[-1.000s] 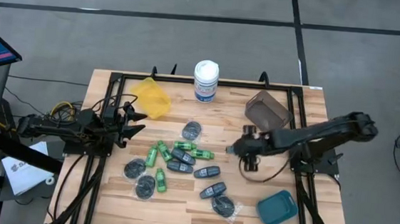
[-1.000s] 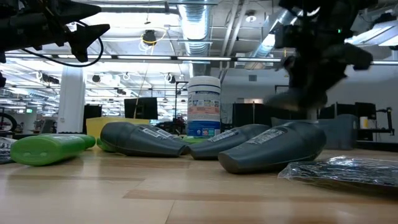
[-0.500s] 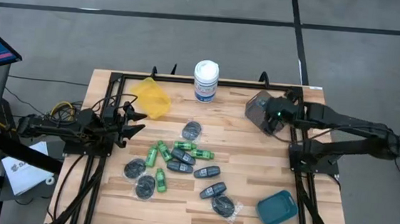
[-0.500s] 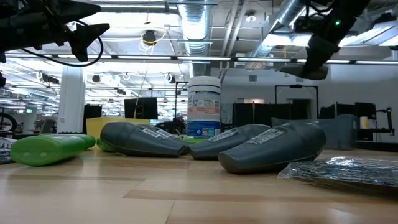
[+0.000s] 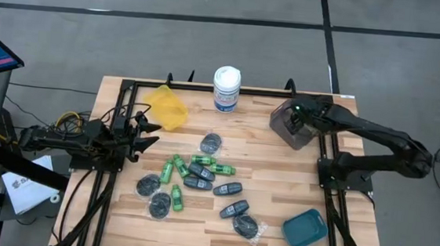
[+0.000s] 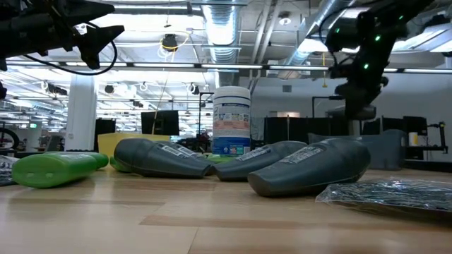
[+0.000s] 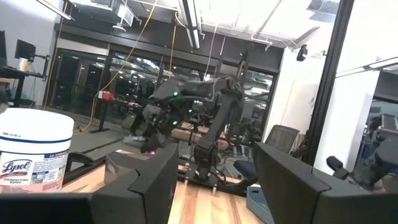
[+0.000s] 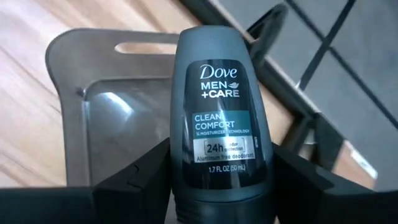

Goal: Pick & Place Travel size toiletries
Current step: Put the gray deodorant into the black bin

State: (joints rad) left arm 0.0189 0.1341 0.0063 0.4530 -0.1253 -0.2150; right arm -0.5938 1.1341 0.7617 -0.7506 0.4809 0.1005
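The left end effector (image 5: 147,131) hovered with its fingers spread and empty over the wooden desk (image 5: 277,190), beside a yellow bin (image 5: 167,107). Green mini bottles (image 5: 177,167), dark oblong mini bottles (image 5: 227,190) and flat wrapped discs (image 5: 149,185) lay clustered at mid-desk, near a white cylindrical tub (image 5: 226,88). At far right, the right end effector (image 5: 295,123) gripped a smooth dark Dove roll-on (image 8: 222,115) above a translucent brown bin (image 5: 294,123). A teal bin (image 5: 304,228) sat near right.
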